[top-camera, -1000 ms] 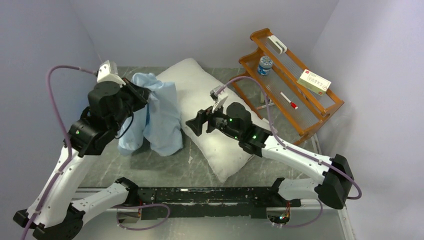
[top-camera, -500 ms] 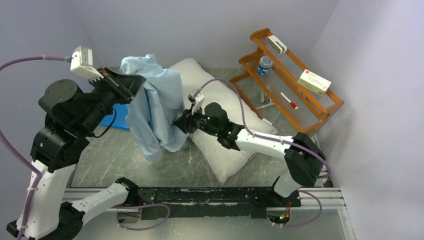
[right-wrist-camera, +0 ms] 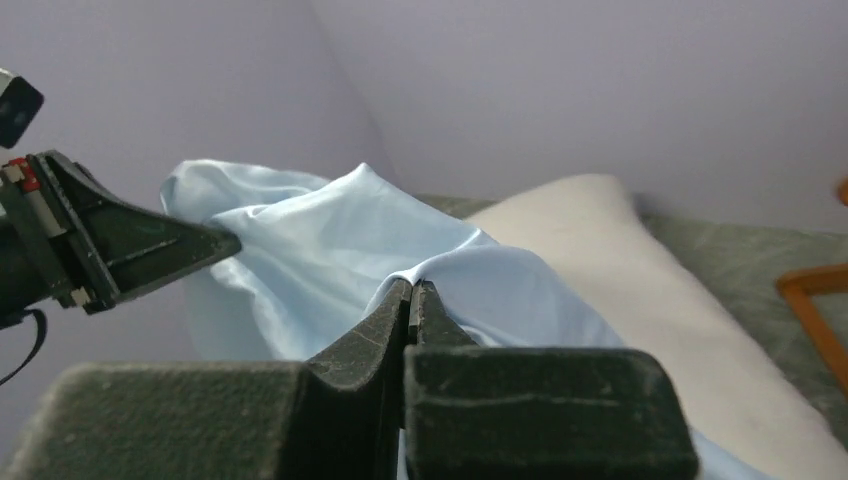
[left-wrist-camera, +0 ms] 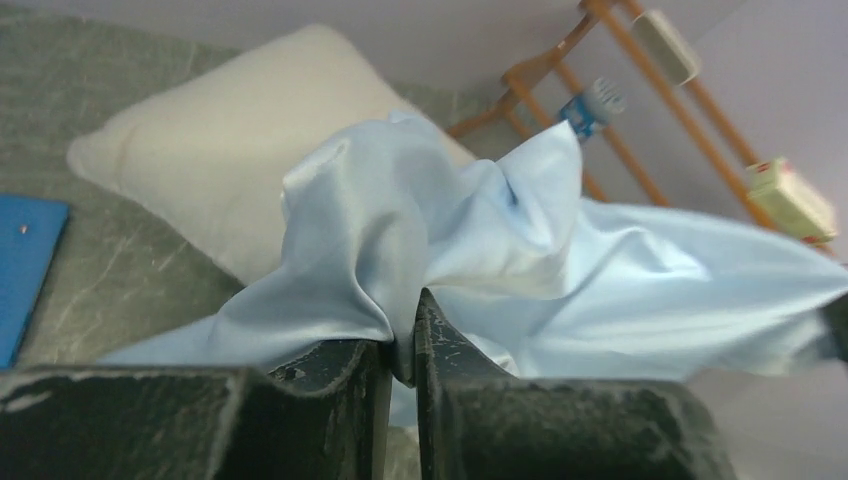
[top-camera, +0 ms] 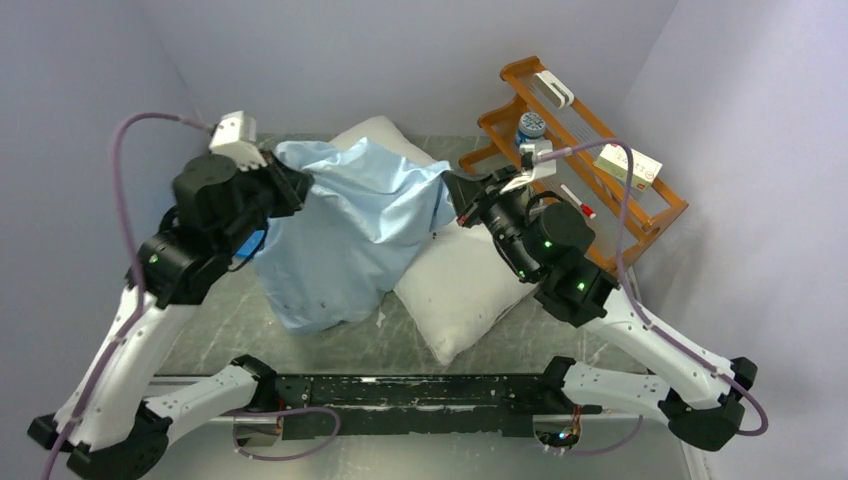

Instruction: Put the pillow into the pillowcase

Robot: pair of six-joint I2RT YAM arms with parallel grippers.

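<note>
Both jaws are pinched on the pillowcase, the left jaws at its upper-left corner, the right jaws at its right end. It hangs stretched mid-frame over the pillow on the worktop. Pulled tighter, the thin cloth could slip free, I'd guess.

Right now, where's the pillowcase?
Top view, centre-left: the pillowcase is stretched between the left hand and right hand, both gripping it, over the pillow, left of the wooden rack.
</note>
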